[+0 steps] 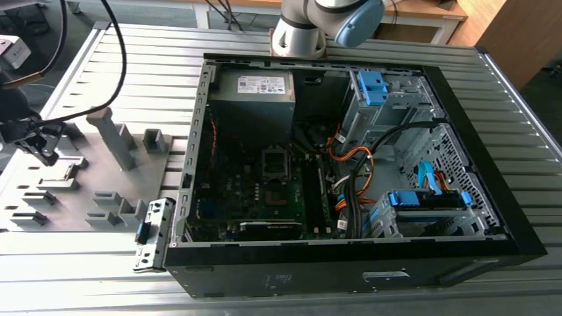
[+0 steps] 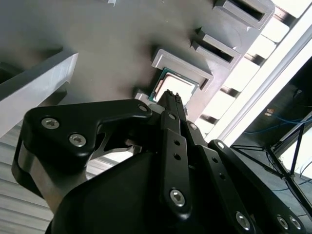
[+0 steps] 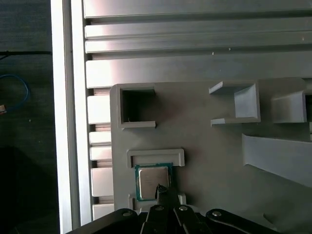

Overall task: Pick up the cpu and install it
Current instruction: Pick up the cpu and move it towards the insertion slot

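The cpu (image 3: 150, 179) is a small silvery square with a teal rim, lying flat in a shallow pocket of the grey fixture plate (image 3: 204, 146). In the second wrist view the cpu (image 2: 174, 84) lies just beyond the fingertips. My gripper (image 3: 160, 189) hangs right over the chip's edge with its black fingers (image 2: 171, 103) drawn together into one narrow tip and nothing between them. In the exterior view the gripper (image 1: 42, 150) is at the far left over the fixture plate (image 1: 88, 191). The open computer case (image 1: 491, 197) holds the black socket frame (image 1: 275, 161) on its motherboard.
Upright grey blocks (image 1: 114, 138) and several open pockets (image 3: 137, 106) stand on the fixture plate around the chip. A slatted metal table (image 1: 131, 59) carries everything. Cables (image 1: 356, 164) and blue drive brackets (image 1: 426, 199) crowd the case at the exterior view's right.
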Motion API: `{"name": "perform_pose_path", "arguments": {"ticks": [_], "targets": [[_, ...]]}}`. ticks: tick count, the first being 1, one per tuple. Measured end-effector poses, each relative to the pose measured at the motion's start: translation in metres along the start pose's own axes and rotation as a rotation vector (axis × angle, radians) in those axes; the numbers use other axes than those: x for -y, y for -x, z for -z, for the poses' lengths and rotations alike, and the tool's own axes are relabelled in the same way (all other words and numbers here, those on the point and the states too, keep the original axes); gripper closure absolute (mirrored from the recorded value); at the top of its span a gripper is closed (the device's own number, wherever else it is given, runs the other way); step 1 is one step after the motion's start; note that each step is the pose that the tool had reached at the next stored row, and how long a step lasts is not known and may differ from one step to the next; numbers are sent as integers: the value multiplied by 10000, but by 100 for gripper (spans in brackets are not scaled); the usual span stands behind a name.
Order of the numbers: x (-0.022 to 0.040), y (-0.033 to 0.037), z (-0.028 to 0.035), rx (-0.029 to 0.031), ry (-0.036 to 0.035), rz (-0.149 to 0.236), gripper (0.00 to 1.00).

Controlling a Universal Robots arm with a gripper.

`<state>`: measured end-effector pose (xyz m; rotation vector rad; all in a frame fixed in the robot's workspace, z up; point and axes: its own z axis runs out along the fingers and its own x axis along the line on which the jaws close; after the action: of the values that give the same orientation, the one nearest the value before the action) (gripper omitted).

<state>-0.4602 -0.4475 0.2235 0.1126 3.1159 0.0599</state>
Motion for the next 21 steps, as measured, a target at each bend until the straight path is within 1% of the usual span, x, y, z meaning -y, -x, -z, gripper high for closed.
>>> {"name": "perform_pose_path", "arguments": {"ticks": [6, 14, 19, 21], "targets": [[5, -15, -94, -1, -3, 1, 89], [10, -41, -177, -1, -4, 0, 89], [12, -73, -212, 0, -2, 0, 89], [12, -76, -227, 0, 3, 12, 89]]}}
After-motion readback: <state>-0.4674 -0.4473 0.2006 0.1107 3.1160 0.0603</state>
